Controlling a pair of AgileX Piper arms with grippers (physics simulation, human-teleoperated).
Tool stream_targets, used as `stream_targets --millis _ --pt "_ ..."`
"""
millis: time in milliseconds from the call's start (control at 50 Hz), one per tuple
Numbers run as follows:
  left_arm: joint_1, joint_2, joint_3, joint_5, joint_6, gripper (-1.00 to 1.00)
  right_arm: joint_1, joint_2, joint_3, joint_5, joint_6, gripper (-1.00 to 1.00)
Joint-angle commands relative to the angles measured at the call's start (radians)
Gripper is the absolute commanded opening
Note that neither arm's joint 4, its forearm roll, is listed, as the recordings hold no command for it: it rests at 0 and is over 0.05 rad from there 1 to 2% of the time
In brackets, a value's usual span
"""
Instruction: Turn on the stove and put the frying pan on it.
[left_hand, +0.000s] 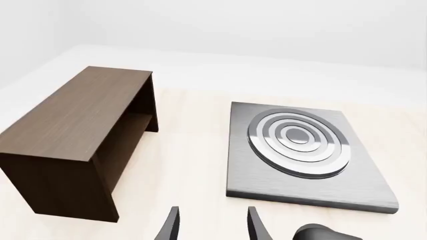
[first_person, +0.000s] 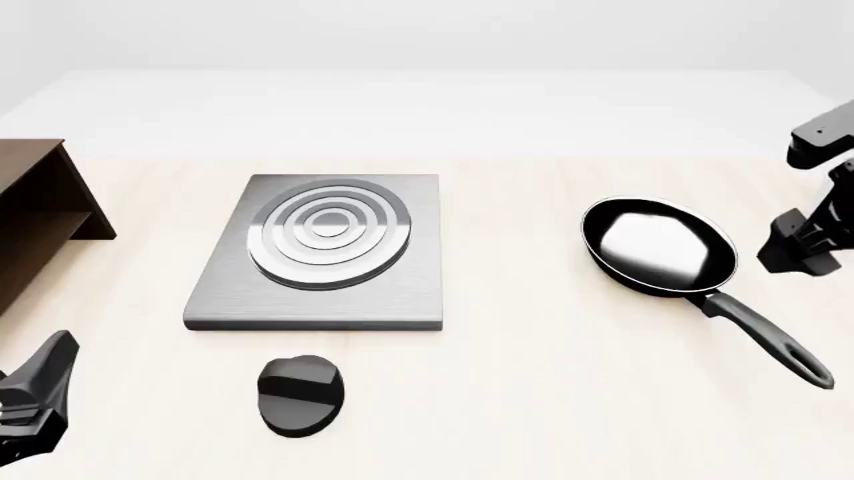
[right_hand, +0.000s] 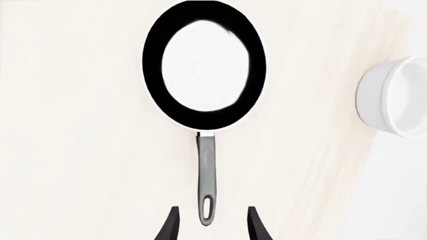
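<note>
In the right wrist view the frying pan (right_hand: 203, 67) handle (right_hand: 206, 187) runs straight down the frame into the open, empty right gripper (right_hand: 209, 225).

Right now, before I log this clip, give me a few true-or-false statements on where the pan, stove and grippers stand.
1. The frying pan sits on the stove. False: it lies on the table to the stove's right.
2. The knob lies apart from the stove plate, on its near side. True.
3. The right gripper is shut on the pan handle. False: its fingers are open, with the handle's end between them in the right wrist view.
4. The left gripper is open and holds nothing. True.
5. The wooden shelf stands left of the stove. True.
</note>
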Motion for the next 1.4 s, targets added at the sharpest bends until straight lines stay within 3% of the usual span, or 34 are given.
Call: stream_targets --millis 20,40,220,660,920,1100,1220,1400 --pt "-0.001 0.0 0.0 0.001 -0.008 1.0 -0.03 0.062 0.052 -0.081 -0.049 1.0" --pt "0.0 0.0 0.0 0.001 -0.008 1.0 -0.051 0.066 0.071 -0.099 -0.079 1.0" --pt "-0.001 0.0 -0.001 0.001 -0.007 1.0 0.002 0.101 0.102 -0.155 -0.028 1.0" --pt "-0.004 0.0 -0.005 0.005 -0.007 1.0 -0.034 0.223 0.201 -0.321 -0.062 1.0" --pt "-0.006 0.0 -0.006 0.005 -0.003 1.0 -0.02 0.287 0.246 -0.397 -0.048 1.0" --pt "-0.004 0.0 -0.005 0.006 -0.004 1.0 -0.04 0.314 0.265 -0.433 -0.061 1.0" --pt "-0.005 0.0 -0.005 0.006 -0.004 1.0 -0.083 0.332 0.289 -0.464 -0.105 1.0" --pt "-0.004 0.0 -0.005 0.005 -0.005 1.0 -0.092 0.347 0.306 -0.491 -0.104 1.0"
